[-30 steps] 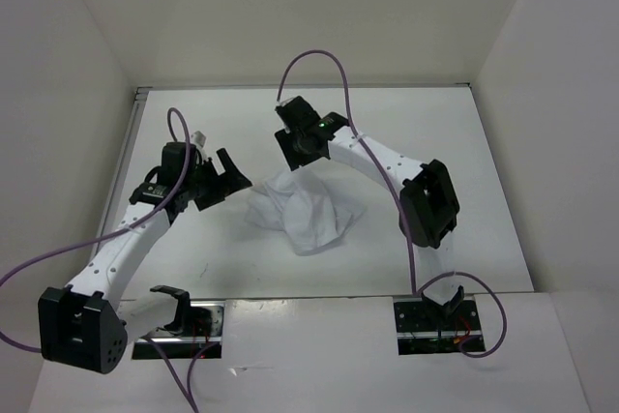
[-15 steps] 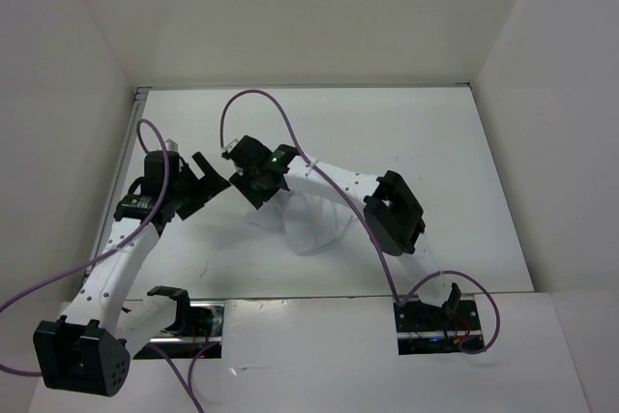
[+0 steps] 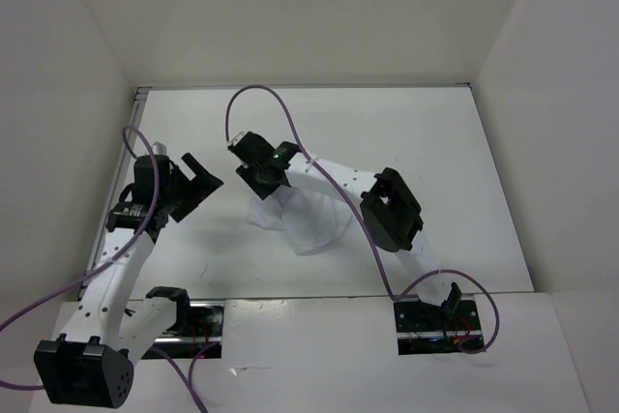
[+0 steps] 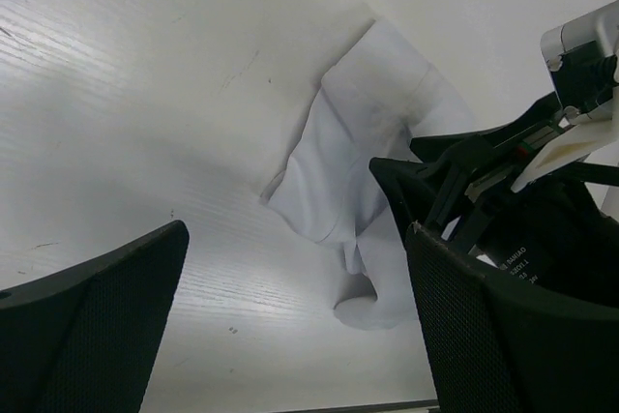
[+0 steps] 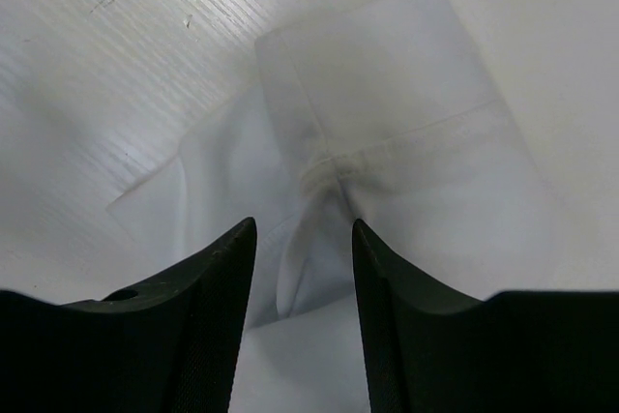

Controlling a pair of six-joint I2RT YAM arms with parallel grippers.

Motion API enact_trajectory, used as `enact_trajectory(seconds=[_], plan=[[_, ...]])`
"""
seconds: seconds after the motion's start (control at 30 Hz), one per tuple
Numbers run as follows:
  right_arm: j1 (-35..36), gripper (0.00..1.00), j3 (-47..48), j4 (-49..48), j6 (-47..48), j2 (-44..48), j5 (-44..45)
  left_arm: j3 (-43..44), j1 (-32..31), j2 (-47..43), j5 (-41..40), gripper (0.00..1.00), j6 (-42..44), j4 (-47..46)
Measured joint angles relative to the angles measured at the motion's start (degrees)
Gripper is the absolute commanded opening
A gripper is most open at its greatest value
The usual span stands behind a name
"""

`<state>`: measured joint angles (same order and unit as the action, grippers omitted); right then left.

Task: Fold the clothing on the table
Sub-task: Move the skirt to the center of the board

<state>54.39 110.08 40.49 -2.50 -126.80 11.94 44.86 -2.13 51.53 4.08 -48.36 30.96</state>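
The white clothing (image 3: 311, 221) lies crumpled in a heap at the middle of the table (image 3: 435, 142). My right gripper (image 3: 263, 186) points down over the heap's upper left part. In the right wrist view its jaws (image 5: 302, 234) stand open, astride a raised fold of the clothing (image 5: 387, 94), with fabric beneath and between the fingers. My left gripper (image 3: 198, 186) hangs wide open to the left of the heap, over bare table. In the left wrist view the clothing (image 4: 358, 171) lies ahead of the left gripper (image 4: 295, 239), with the right gripper (image 4: 503, 191) at the right, partly in front of it.
White walls close in the table on the left, back and right. A purple cable (image 3: 261, 99) loops above the right wrist, another trails off the left arm (image 3: 121, 258). The right arm's elbow (image 3: 392, 210) hangs to the right of the cloth.
The right gripper swung left and came down onto the heap's left part, its jaws narrowing slightly. The left gripper drew back to the left, away from the cloth, still wide open.
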Motion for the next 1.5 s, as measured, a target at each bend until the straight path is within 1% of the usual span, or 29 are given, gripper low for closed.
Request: enact_trajectory(seconds=[0.2,0.37,0.5,0.57,0.6,0.67,0.7,0.77,0.87,0.9,1.07,1.17,1.27,1.4,1.5], plan=[[-1.1,0.5,0.7,-0.7,0.5,-0.2,0.4,-0.1,0.7,-3.1,-0.5,1.0,-0.2,0.5],[-2.5,0.48,1.0,-1.2,0.7,-0.2,0.7,-0.3,1.1,-3.1,-0.6,1.0,-1.2,0.6],[-3.9,0.47,1.7,-1.3,0.7,-0.6,-1.2,-0.3,1.1,-3.1,-0.6,1.0,-1.6,0.6],[-4.4,0.43,2.2,-1.4,0.7,-1.2,-2.3,-0.3,1.1,-3.1,-0.6,1.0,-1.6,0.6],[-4.7,0.37,2.3,-1.4,0.7,-1.6,-2.9,-0.3,1.1,-3.1,-0.6,1.0,-1.6,0.6],[-5.1,0.33,2.4,-1.4,0.6,-2.4,-3.9,-0.3,1.1,-3.1,-0.6,1.0,-1.6,0.6],[-5.1,0.29,2.4,-1.4,0.5,-2.8,-4.4,-0.3,1.1,-3.1,-0.6,1.0,-1.6,0.6],[-5.1,0.28,2.4,-1.4,0.5,-3.8,-5.6,-0.5,1.1,-3.1,-0.6,1.0,-1.6,0.6],[-5.1,0.1,2.5,-1.3,0.4,-5.4,-6.9,-0.8,1.1,-3.2,-0.6,1.0,-1.6,0.7],[-5.1,0.01,2.5,-1.3,0.3,-5.8,-7.1,-0.8,1.1,-3.3,-0.6,1.0,-1.6,0.8],[-5.1,0.0,4.8,2.1,-0.6,-4.7,-5.6,-0.9,1.1,-4.9,-0.6,1.0,-1.6,0.8],[-5.1,0.0,9.2,6.6,-0.9,0.1,-4.9,-1.1,1.1,-5.4,-0.6,1.0,-1.6,0.8],[-5.3,0.0,15.8,10.0,-1.5,9.0,-4.2,-1.2,1.1,-5.4,-0.3,1.0,-1.6,0.5],[-5.6,0.0,22.1,10.7,-2.5,24.0,-3.7,-1.6,1.1,-5.1,0.5,1.0,-1.6,-1.0],[-6.1,0.0,24.0,10.4,-3.7,31.3,-4.1,-1.8,1.1,-3.8,1.2,1.0,-1.6,-2.3]])
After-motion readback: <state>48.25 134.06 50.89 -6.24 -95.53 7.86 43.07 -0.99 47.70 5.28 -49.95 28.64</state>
